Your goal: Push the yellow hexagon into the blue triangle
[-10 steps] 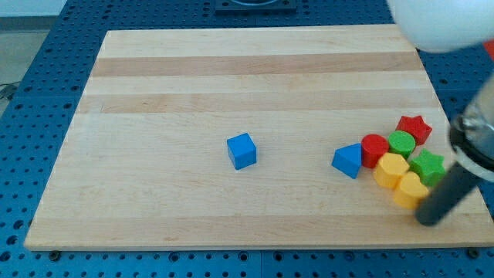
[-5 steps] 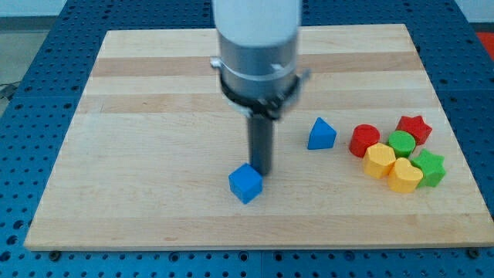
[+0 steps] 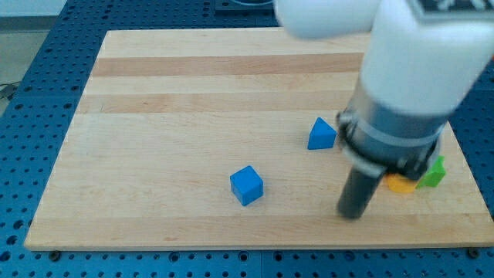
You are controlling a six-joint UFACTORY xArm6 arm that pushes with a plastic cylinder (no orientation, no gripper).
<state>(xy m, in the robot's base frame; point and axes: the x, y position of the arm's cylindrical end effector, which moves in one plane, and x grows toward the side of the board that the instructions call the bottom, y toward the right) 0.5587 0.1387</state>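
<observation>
My tip (image 3: 353, 215) sits below-right of blue triangle (image 3: 322, 134).

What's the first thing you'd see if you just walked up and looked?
The big white and grey arm fills the view's right, hiding most blocks there. My tip touches the wooden board near its bottom edge, below the blue triangle. A blue cube sits alone at the view's lower middle.

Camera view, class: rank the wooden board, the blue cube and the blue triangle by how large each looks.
1. Wooden board, by far the largest.
2. Blue cube and blue triangle look about equal; the cube sits nearer the view's bottom, so I won't rank them.
</observation>
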